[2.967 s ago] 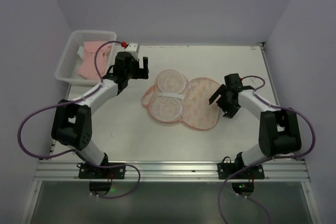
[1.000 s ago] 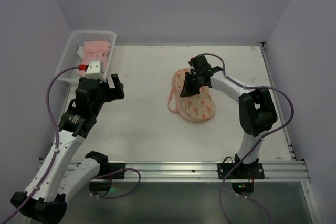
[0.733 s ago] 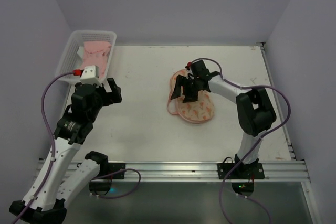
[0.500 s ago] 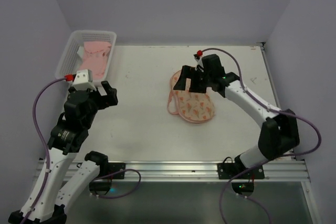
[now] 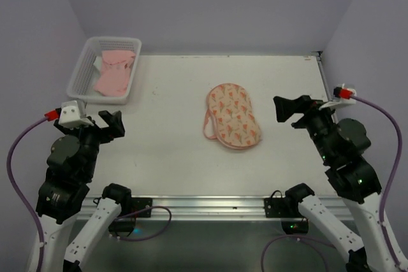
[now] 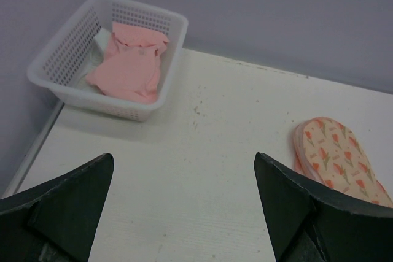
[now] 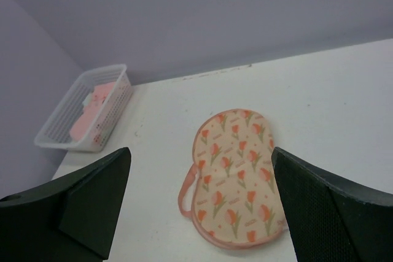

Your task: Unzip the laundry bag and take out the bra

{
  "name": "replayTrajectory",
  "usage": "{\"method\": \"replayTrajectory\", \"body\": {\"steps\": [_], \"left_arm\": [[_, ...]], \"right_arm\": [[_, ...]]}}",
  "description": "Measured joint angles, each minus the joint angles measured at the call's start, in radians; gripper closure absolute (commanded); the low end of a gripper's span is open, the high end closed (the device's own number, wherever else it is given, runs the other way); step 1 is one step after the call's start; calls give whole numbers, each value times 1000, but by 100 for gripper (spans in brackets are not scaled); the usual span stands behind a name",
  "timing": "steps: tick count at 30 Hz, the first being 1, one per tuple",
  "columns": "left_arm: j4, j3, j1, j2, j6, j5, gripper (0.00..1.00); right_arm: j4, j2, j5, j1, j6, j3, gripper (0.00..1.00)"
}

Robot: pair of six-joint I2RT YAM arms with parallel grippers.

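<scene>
The oval laundry bag (image 5: 233,116) lies closed, flower-printed, pink-trimmed.

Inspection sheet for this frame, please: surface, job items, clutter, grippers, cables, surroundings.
Surface: white table, a few dark specks.
Job's things: laundry bag lies closed, print up, mid-table; bra lies bunched in the white lattice basket.
Clutter: only that basket, at the far-left corner.
Grippers: left gripper open, empty; right gripper open, empty; both well apart from the bag.
Cables: a purple cable loops off each wrist, away from the bag.
Surroundings: plain lilac walls; nothing else seen.
</scene>
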Motion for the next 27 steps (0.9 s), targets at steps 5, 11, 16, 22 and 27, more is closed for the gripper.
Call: {"method": "replayTrajectory", "body": {"steps": [5, 11, 16, 22, 27], "left_arm": [[-2, -1, 0, -89, 50, -39, 0], [-2, -41, 0, -156, 66, -54, 0], [-2, -82, 0, -208, 66, -58, 0], [-2, -85, 0, -229, 66, -69, 0], [-3, -86, 0, -229, 66, -77, 0]], "right_arm": [[-50, -225, 127, 0, -29, -76, 1], [-109, -391, 199, 0, -42, -158, 1], [-161, -483, 215, 0, -42, -216, 1], [-181, -533, 216, 0, -42, -235, 1], [-180, -538, 214, 0, -42, -251, 1]]}}
